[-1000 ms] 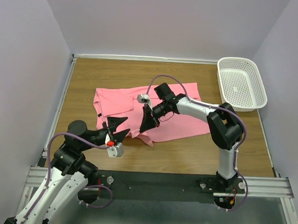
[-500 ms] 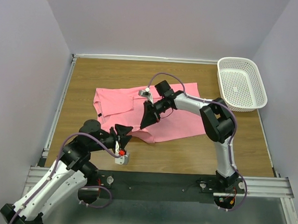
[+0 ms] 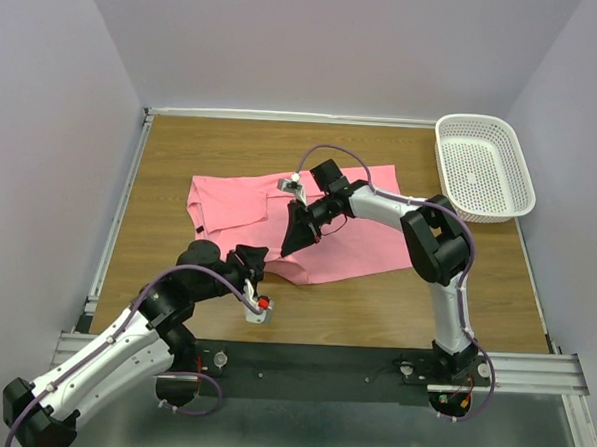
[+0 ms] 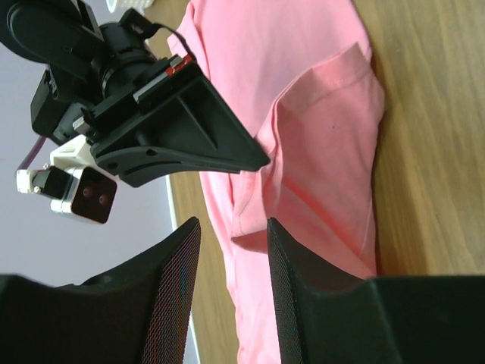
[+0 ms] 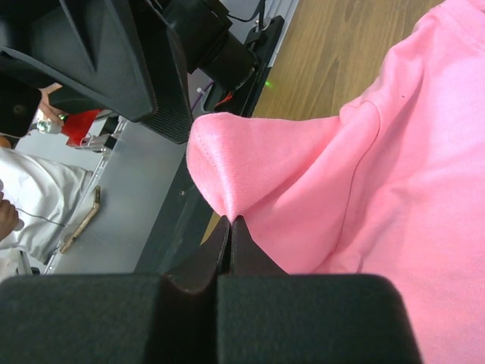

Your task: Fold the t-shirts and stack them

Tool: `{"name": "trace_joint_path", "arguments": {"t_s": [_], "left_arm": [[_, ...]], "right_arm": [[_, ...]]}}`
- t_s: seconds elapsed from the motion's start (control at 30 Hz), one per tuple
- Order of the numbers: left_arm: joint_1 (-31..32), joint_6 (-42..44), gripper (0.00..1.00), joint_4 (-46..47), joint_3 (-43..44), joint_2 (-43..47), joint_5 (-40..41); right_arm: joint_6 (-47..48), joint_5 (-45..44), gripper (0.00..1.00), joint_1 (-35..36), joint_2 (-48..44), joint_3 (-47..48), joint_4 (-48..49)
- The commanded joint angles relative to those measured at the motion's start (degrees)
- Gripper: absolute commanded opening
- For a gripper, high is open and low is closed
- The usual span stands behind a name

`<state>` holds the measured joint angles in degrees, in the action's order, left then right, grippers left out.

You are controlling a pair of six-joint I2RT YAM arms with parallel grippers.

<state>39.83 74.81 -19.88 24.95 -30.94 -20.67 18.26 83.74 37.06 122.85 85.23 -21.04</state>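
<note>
A salmon-pink t-shirt [image 3: 363, 232] lies spread across the middle of the wooden table, partly folded over itself. My right gripper [image 3: 296, 240] is shut on a pinched-up peak of its cloth [image 5: 227, 163] near the front edge, holding that fold a little above the table. My left gripper [image 3: 251, 260] is at the shirt's near-left edge, just left of the right gripper. In the left wrist view its fingers [image 4: 176, 296] stand apart, and the shirt's raised fold [image 4: 318, 129] and the right gripper [image 4: 260, 160] show beyond the gap. I cannot tell whether cloth lies between them.
A white mesh basket [image 3: 484, 168] stands at the back right corner. Grey walls close in the table on three sides. Bare wood [image 3: 182, 157] shows left of and behind the shirt. The black rail [image 3: 321, 363] with the arm bases runs along the near edge.
My left arm has lowered its gripper at the shirt's front edge, with the jaws narrowing. The right gripper has drawn slightly back, still pinching the cloth.
</note>
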Motion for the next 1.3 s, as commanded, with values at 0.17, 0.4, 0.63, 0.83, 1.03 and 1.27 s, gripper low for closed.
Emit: {"name": "trace_joint_path", "arguments": {"t_s": [0.17, 0.4, 0.63, 0.83, 1.03, 1.27], "left_arm": [[1.7, 2.4, 0.49, 3.8, -2.2, -1.3, 6.0], [2.2, 3.2, 0.51, 1.0, -0.8, -1.8, 4.2], [2.2, 4.1, 0.55, -4.8, 0.1, 1.1, 4.8], [2.2, 4.6, 0.55, 0.0, -2.9, 2.0, 7.2], [2.2, 6.3, 0.54, 3.7, -2.5, -2.0, 8.0], [2.3, 7.6, 0.5, 5.7, -2.6, -3.8, 8.0]], "right_arm": [[-0.7, 8.7, 0.0, -0.2, 0.6, 1.4, -1.0], [-0.9, 9.2, 0.01, -0.2, 0.7, 1.5, -1.0], [-0.9, 9.4, 0.01, -0.4, 1.1, 1.5, -1.0], [-1.0, 9.5, 0.0, -0.4, 1.0, 1.6, -1.0], [-0.9, 9.7, 0.0, -0.5, 0.7, 1.4, -1.0], [-0.9, 10.0, 0.01, -0.5, 0.7, 1.5, -1.0]]}}
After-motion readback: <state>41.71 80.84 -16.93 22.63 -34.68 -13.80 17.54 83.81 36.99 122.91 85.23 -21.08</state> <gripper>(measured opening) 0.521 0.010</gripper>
